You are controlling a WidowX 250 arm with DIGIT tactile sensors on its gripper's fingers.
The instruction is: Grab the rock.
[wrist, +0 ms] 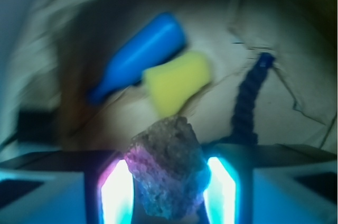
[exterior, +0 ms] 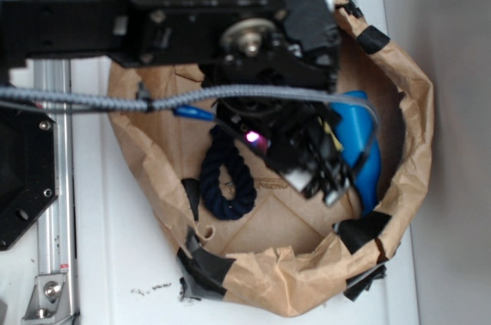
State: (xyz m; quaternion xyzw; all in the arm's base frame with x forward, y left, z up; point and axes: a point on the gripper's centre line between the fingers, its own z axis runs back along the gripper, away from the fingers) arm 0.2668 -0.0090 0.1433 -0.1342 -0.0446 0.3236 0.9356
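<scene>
Exterior view: hanging over a brown paper bag (exterior: pixel 410 110) rolled down into a shallow nest on the white table (exterior: pixel 123 264), gripper (exterior: pixel 318 172) pointed down toward the right side of the nest. Rock not visible here, hidden under the arm. Dark blue rope (exterior: pixel 226 175) coiled on the paper just left of the gripper; blue bottle (exterior: pixel 360 149) just right of it, partly covered. Grey cable (exterior: pixel 84 100) strung across the arm.

Wrist view: rock (wrist: pixel 169 174) wedged between the two lit fingers (wrist: pixel 117 192), jaws narrow and pressed against both its flanks. Seemingly past the closing step and into the hold; whether clear of the paper cannot be told. Next move, by the look of it, a straight lift, grip kept firm on a lumpy, pitted stone that could twist loose. Yellow sponge (wrist: pixel 177 81) just ahead of the rock, its edge close to or touching the stone, bottle beyond it to the left, rope ahead to the right. Paper walls rising all round, likely the only thing to clear on the way up.
</scene>
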